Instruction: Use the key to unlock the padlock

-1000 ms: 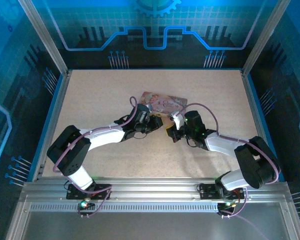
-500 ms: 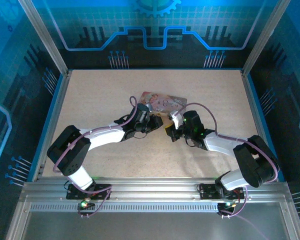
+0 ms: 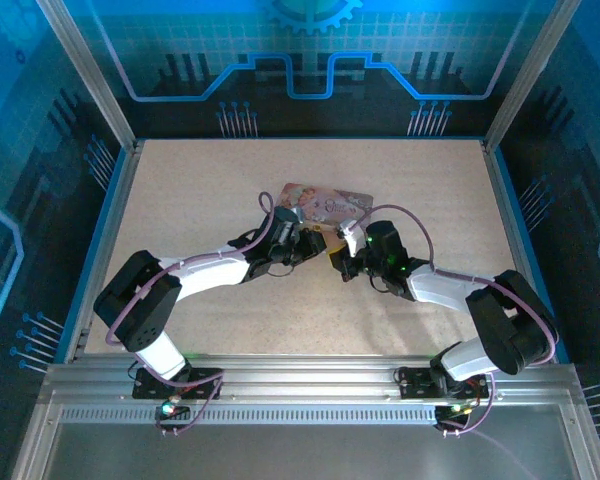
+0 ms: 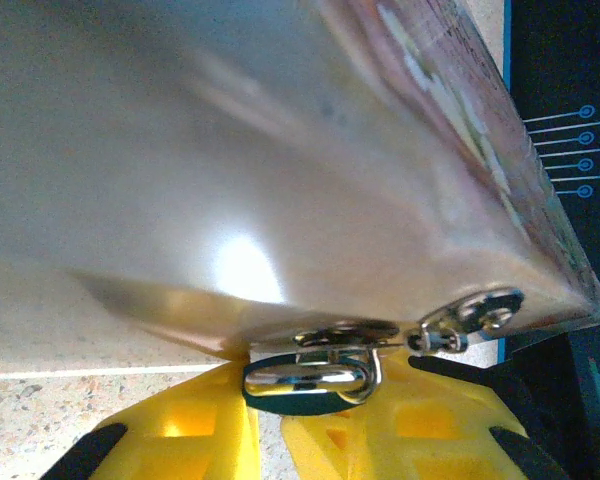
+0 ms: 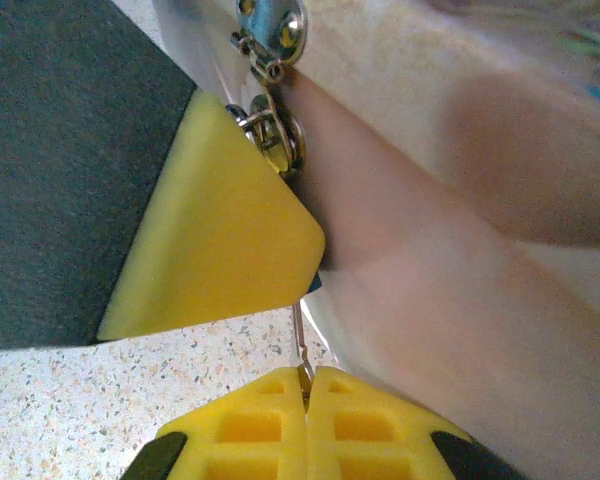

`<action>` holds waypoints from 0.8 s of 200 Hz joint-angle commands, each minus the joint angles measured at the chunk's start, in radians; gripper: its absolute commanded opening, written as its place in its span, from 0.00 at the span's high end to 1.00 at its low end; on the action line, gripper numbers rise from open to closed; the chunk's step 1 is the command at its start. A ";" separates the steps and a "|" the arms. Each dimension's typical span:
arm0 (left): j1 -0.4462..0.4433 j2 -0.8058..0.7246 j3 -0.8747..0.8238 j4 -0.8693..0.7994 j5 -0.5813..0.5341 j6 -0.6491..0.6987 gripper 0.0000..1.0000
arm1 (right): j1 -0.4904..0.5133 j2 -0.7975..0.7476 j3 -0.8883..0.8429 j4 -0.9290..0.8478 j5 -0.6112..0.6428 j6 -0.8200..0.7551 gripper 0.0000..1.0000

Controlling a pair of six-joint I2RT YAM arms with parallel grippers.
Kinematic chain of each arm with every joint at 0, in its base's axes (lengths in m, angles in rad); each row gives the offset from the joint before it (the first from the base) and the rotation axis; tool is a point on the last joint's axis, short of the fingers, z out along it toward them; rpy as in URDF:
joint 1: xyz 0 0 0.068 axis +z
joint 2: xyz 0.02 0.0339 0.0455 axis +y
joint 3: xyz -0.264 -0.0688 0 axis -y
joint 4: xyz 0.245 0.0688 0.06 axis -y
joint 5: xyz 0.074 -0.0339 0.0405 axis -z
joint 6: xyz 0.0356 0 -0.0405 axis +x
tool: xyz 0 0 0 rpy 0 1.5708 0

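Mid-task: left gripper [image 4: 268,425] pinches the padlock [image 4: 305,378], lower centre, against the pink tin [image 4: 280,150]; right gripper [image 5: 305,388], fingers pressed together on the key [image 5: 299,345], points it upward at the lock, tip hidden, so insertion is unconfirmed and turning is judged left to do.

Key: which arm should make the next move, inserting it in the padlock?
Right. Its jaws are shut on the key, pointing toward the padlock, which the left jaws hold at the tin.
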 commanded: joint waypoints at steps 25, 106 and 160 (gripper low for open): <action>-0.015 -0.044 0.028 0.011 0.075 -0.003 0.97 | 0.009 0.015 0.042 0.130 -0.001 -0.002 1.00; -0.016 -0.040 0.048 -0.024 0.113 -0.013 0.97 | 0.013 0.010 0.042 0.191 0.006 -0.031 1.00; -0.016 -0.056 0.057 -0.069 0.122 -0.003 0.97 | 0.009 -0.001 0.068 0.191 -0.002 -0.067 1.00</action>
